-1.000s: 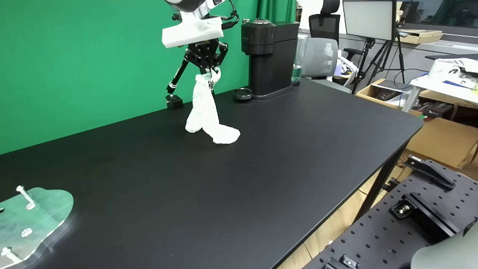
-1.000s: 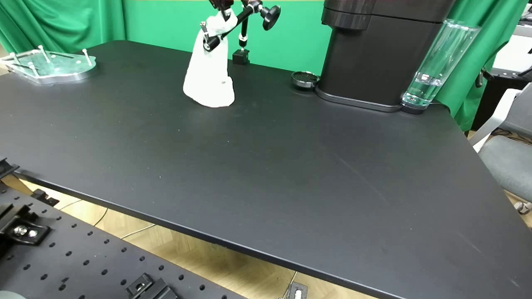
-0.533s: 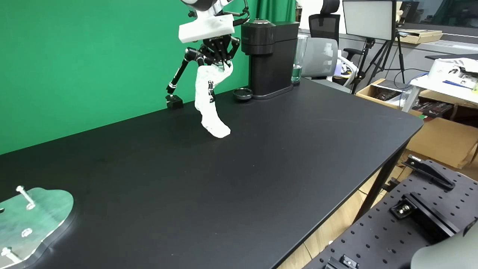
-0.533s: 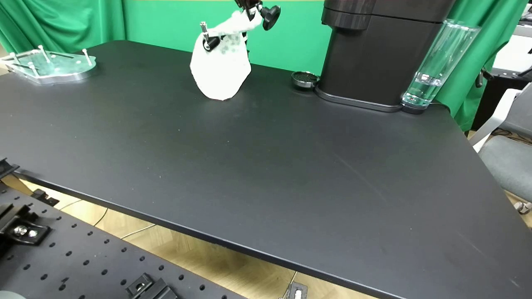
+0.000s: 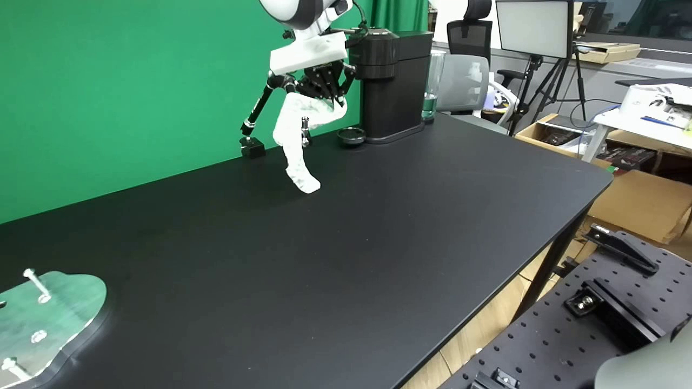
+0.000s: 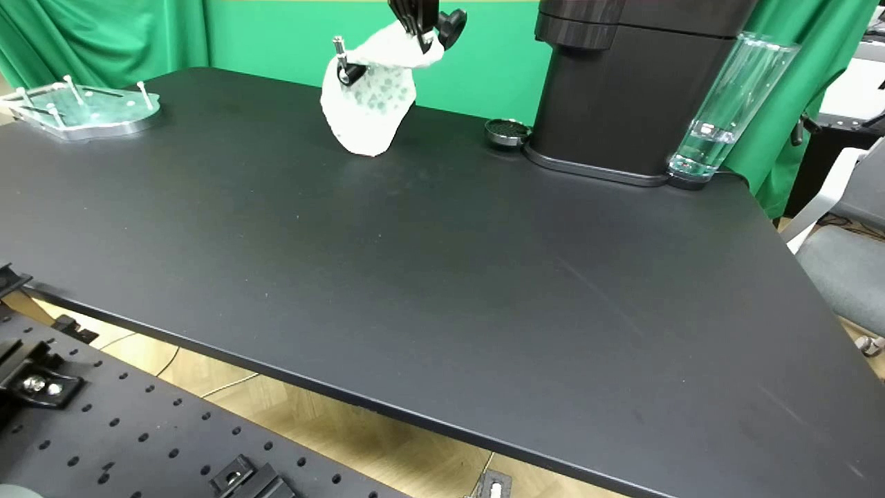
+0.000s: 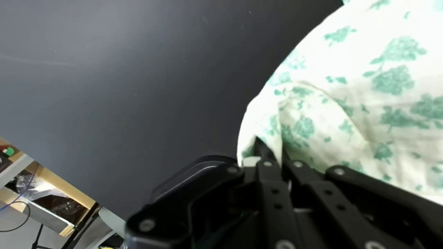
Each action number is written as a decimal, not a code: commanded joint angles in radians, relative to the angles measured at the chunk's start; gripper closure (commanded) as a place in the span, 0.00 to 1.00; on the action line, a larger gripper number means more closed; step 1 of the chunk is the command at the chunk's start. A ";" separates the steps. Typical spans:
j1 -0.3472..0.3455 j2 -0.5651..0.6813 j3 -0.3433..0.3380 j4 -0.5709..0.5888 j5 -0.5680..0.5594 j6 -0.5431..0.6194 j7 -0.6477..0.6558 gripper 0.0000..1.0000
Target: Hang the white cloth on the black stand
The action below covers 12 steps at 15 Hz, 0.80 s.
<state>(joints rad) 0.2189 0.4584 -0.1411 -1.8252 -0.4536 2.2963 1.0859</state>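
Wrist view: my jaws clamp the cloth (image 7: 356,98), seemingly draped over the stand (image 5: 260,107) in both exterior views, so I should lower my end gently before letting go.

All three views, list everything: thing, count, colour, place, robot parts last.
Table: 1, black, in all views
Backdrop: 1, green, behind the table
Stand: 1, black, at the table's edge
Cloth: 1, white with green print, over the stand
Coffee machine: 1, black, on the table
Tank: 1, clear, beside the coffee machine
Round dish: 1, dark, on the table
Pegged board: 1, greenish, on the table
Chairs: at least 2, grey and black, background
Panel: 1, pale, background
Cartons: count unclear, brown, background
Side table: 1, white, by the cartons
Clutter: count unclear, mixed, background
Perforated plate: 1, grey, beside the table
Arm: 1, white and grey, above the table
Gripper: 1, black, shut on the cloth
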 commanded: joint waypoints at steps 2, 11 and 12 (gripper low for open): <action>-0.009 0.002 0.002 -0.010 -0.001 -0.044 -0.009 0.72; -0.060 -0.083 0.020 -0.162 0.016 -0.082 -0.206 0.12; -0.070 -0.107 0.017 -0.190 0.009 -0.086 -0.256 0.06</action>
<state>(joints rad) 0.1862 0.4498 -0.1364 -1.9157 -0.4467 2.2161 0.9390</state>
